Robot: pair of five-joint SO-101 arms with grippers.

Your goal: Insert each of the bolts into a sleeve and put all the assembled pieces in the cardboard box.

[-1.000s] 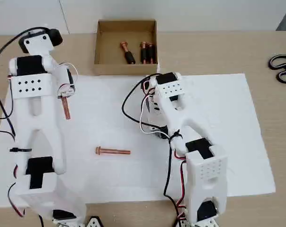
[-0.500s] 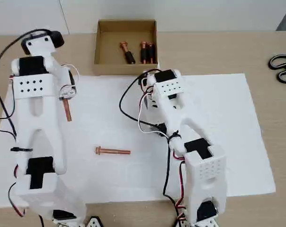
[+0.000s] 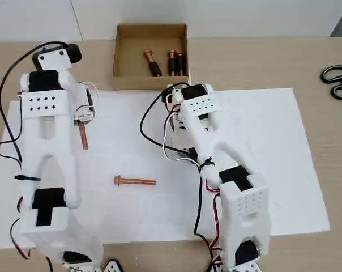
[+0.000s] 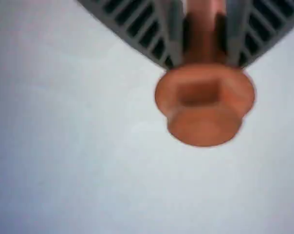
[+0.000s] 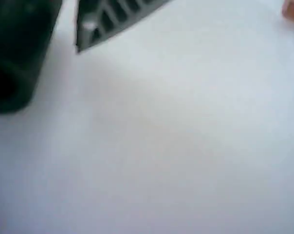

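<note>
Nearest the arm bases, a loose copper-coloured flanged metal bolt (image 3: 135, 181) lay flat on the white paper sheet (image 3: 273, 170) that covered the worktop, left of the sheet's middle. Farther on, near the sheet's left edge, the left claw (image 3: 82, 118) was closed on the shank of a second copper bolt (image 4: 203, 105). The right claw (image 3: 181, 122) hung over the far middle of the sheet beside a dark cylindrical object (image 5: 13, 53), probably a black sleeve. Whether this claw was open or gripping could not be told. Just beyond the sheet's far edge, the brown cardboard box (image 3: 148, 84) held three assembled bolt-and-sleeve pieces (image 3: 171, 63). Two bolts therefore appeared left to sleeve and box. Against the frame a second earlier, the held bolt had shifted slightly towards the sheet's middle and the right arm had edged leftward. The loose bolt had not moved.
</note>
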